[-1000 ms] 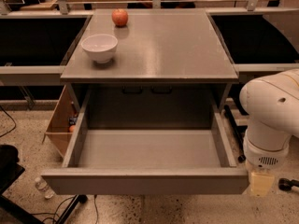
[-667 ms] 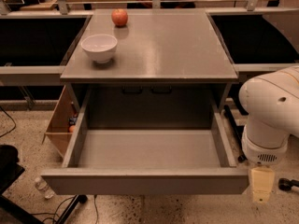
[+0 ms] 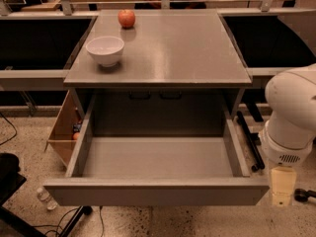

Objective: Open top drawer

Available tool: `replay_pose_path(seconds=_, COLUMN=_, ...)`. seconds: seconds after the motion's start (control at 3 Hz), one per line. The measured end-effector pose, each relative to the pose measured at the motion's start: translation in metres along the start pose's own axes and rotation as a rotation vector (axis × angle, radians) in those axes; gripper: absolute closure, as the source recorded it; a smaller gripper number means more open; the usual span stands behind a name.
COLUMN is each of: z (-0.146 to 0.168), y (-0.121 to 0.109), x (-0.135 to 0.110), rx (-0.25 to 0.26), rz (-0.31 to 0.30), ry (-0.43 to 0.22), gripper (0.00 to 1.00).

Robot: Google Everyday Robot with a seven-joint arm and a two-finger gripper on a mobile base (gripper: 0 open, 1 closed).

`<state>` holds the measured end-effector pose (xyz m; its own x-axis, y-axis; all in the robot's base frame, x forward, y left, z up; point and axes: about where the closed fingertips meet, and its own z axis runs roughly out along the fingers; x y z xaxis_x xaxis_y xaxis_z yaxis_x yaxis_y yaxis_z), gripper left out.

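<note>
Top drawer is pulled far out of the cabinet, same as 1 s ago: front panel and box haven't shifted. What did change is the arm. Its white joint sits a bit further right in the view than before, and the gripper under it has gone slightly right and up w/ it.

Drawer's open side faces up, showing a plain grey box. Front panel faces the camera, long axis running left-right across the view. The side walls run back from the front to the cabinet, under the top. Lower drawers aren't visible from this angle.

Gripper hangs just beside the drawer's front right corner, outside the box, approx. level w/ the front panel. A narrow gap shows between them, so not touching. It's a pale tan piece below the white joint; can't tell whether it's open or shut, and it holds nothing that shows.

On the cabinet top: white bowl near the left edge, apple behind it toward the back, the two apart.
</note>
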<state>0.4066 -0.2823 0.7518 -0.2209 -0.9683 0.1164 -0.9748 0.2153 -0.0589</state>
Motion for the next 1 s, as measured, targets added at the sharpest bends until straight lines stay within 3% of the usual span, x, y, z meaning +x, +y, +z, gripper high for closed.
replay_pose_path(seconds=0.33, z=-0.016, y=-0.015, x=0.002, rx=-0.031, rz=0.016, ry=-0.070, gripper=0.00)
replay_pose_path(seconds=0.67, z=-0.042, y=-0.031, x=0.005, rx=-0.066, rz=0.069, ry=-0.108, gripper=0.00)
replay_pose_path(seconds=1.0, z=-0.070, y=-0.035, x=0.000, rx=-0.065, rz=0.127, ry=-0.071, gripper=0.00)
